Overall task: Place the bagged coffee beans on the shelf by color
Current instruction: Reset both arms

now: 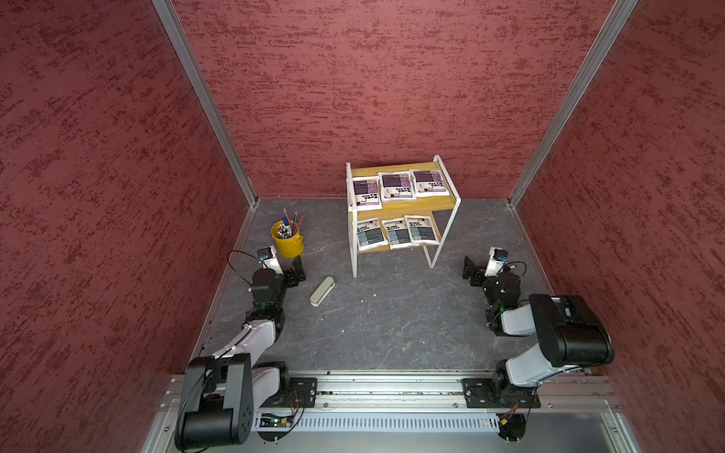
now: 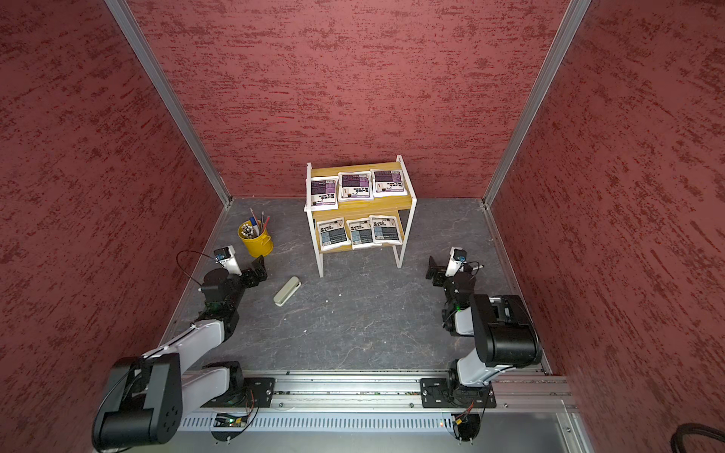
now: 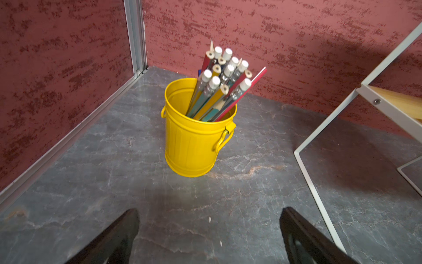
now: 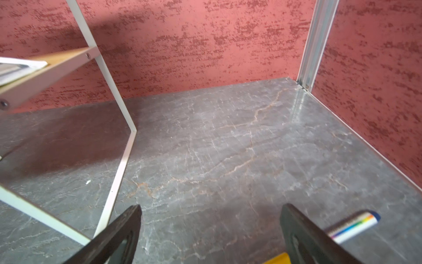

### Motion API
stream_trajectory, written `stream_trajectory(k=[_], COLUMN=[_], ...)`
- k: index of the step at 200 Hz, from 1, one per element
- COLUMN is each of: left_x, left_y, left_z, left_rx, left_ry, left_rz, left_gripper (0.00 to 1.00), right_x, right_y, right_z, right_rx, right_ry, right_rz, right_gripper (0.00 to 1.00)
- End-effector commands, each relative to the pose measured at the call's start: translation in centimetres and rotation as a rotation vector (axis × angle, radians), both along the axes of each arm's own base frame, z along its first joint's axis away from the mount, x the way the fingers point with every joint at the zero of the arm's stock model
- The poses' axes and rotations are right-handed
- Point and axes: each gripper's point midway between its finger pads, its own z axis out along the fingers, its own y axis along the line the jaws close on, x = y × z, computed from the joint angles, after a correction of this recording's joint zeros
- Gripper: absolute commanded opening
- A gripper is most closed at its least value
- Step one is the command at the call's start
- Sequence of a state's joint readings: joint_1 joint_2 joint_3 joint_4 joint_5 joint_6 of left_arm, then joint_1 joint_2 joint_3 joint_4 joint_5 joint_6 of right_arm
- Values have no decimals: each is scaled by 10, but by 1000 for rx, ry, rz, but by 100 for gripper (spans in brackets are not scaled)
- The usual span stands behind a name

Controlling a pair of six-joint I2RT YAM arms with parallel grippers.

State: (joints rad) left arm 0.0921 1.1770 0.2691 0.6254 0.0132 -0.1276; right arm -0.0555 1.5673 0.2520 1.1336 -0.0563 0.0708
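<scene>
Filling the shelf [image 1: 408,206] top, purple-labelled white pouches [image 1: 396,186] are lying flat, grey-blue pouches [image 1: 397,233] beneath; both jaws are gaping empty.

Soft, even, rather dim light falls from above in both top views, leaving the red walls [image 1: 392,78] muted and slightly grainy. The shelf [image 1: 416,204] throws only a faint shadow on the floor [image 1: 392,321]. The wide lens splays the corner posts [image 1: 206,102] outward toward the edges. In the left wrist view the bucket [image 3: 191,146] is sharp with a mild sheen, and the left gripper [image 3: 209,213] is a dark blur. In the right wrist view the shelf's shadow darkens the walls and floor. The right gripper [image 4: 211,210] and a striped pen [image 4: 351,226] are out of focus.
</scene>
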Motion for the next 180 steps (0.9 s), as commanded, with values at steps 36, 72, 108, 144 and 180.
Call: stream_trajectory(k=[36, 72, 108, 144, 180], left_x=[30, 32, 45, 46, 46], left_y=[-8, -13, -15, -17, -18], left_z=[7, -9, -15, -15, -16], left_rx=[62, 67, 63, 82, 84], left_ry=[-111, -131, -52, -51, -49], left_rz=[-85, -121, -139, -133, -132], left_gripper=[100, 100, 100, 100, 100], right_x=[10, 13, 15, 15, 17], right_y=[6, 6, 9, 9, 11], right_z=[11, 11, 10, 10, 10], right_rx=[-15, -14, -15, -16, -17], right_ry=[-12, -4, 7, 9, 16], right_rz=[46, 52, 67, 69, 84], right_gripper=[98, 98, 98, 98, 99])
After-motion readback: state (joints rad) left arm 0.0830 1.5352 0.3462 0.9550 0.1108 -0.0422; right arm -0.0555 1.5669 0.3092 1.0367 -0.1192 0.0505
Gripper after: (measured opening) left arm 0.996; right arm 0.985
